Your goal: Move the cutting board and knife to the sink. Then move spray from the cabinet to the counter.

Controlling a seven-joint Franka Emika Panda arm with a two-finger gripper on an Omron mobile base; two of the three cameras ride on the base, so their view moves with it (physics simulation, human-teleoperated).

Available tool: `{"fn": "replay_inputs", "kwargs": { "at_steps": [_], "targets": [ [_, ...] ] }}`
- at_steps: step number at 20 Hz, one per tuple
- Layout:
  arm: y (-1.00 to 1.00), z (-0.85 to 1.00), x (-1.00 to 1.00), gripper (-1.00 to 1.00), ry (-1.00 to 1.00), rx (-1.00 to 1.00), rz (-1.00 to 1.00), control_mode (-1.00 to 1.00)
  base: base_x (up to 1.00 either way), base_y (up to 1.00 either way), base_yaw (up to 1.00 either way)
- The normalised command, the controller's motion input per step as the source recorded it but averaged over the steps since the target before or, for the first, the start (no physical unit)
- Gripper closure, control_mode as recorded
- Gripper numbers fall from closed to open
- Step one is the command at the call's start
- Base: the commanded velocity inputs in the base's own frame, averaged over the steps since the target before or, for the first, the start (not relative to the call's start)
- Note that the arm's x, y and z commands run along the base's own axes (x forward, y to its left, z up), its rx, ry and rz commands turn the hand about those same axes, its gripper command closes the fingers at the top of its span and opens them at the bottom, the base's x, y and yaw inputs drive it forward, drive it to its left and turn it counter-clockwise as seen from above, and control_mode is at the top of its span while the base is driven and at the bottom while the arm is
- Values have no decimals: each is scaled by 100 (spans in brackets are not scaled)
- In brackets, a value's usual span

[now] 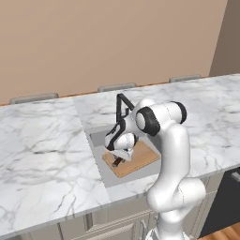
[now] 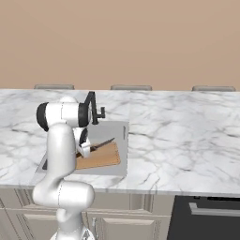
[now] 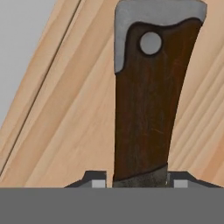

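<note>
The light-brown cutting board (image 1: 140,159) (image 2: 104,160) lies flat inside the sink (image 1: 96,138) (image 2: 120,129), which is sunk into the white marble counter (image 1: 42,140) (image 2: 178,136). My gripper (image 1: 123,156) (image 2: 86,150) (image 3: 136,183) reaches down into the sink and is shut on the dark brown handle of the knife (image 1: 117,162) (image 2: 104,144) (image 3: 148,109). The grey blade points away to the right and is tilted slightly above the board (image 3: 74,122). The spray is out of view.
A black faucet (image 1: 123,104) (image 2: 93,108) stands at the back of the sink, close to my arm. Three grey chair backs (image 1: 117,87) (image 2: 131,87) line the counter's far edge. A dark appliance front (image 2: 206,220) sits below the counter at the right.
</note>
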Motion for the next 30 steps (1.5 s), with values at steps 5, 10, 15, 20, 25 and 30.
{"fn": "replay_inputs", "kwargs": {
  "at_steps": [5, 10, 15, 20, 25, 30],
  "targets": [
    [-1, 8, -16, -100, 10, 0, 0, -100, 0, 0, 0],
    [0, 37, -20, -100, 6, 0, 0, -100, 0, 0, 0],
    [-3, 49, -30, -100, 4, 0, 0, -100, 0, 0, 0],
    [-4, 41, -47, -100, 0, -2, 0, -100, 0, 0, 0],
    [-4, 40, -46, -100, 0, 0, 2, -100, 0, 0, 0],
    [-3, 42, -47, -100, 0, 0, 8, -100, 0, 0, 0]
  ]
}}
